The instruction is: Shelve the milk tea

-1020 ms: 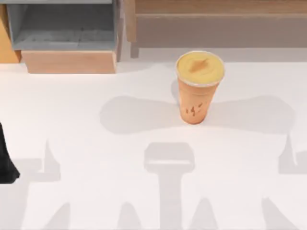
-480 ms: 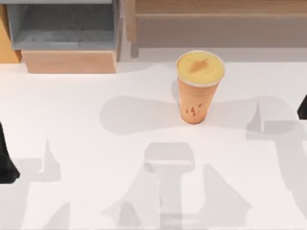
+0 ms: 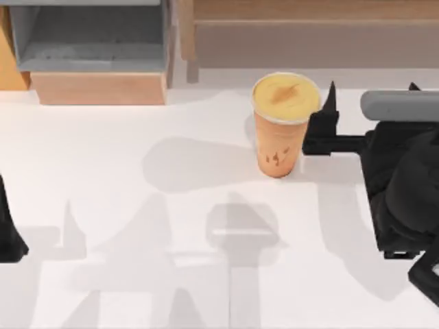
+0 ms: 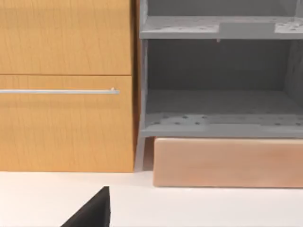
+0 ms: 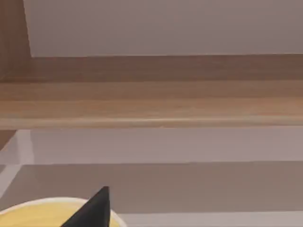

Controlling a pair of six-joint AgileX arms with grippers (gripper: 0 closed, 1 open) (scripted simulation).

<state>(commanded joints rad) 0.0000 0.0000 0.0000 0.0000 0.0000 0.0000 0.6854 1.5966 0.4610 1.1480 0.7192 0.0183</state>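
The milk tea (image 3: 282,127) is a tapered orange-tan cup with a yellow round top, standing upright on the white table near the middle back. My right gripper (image 3: 372,89) hovers just to its right, open, with nothing between the fingers. Its nearer finger (image 3: 331,96) is close beside the cup's rim, and the cup stays outside the jaws. In the right wrist view, one dark finger (image 5: 94,210) sits over the cup's yellow top (image 5: 42,213). My left gripper (image 3: 8,236) is parked at the table's left edge, and one of its fingers (image 4: 92,213) faces the grey shelf (image 4: 218,109).
A grey open shelf unit (image 3: 89,41) on a light wood base (image 3: 99,88) stands at the back left, beside an orange wooden cabinet (image 4: 66,94). A long wooden ledge (image 3: 309,31) runs along the back right. The right arm's body (image 3: 405,178) covers the table's right side.
The right arm has swung in from the right edge toward the back, bringing its gripper up beside the cup. The cup and the left arm have not moved.
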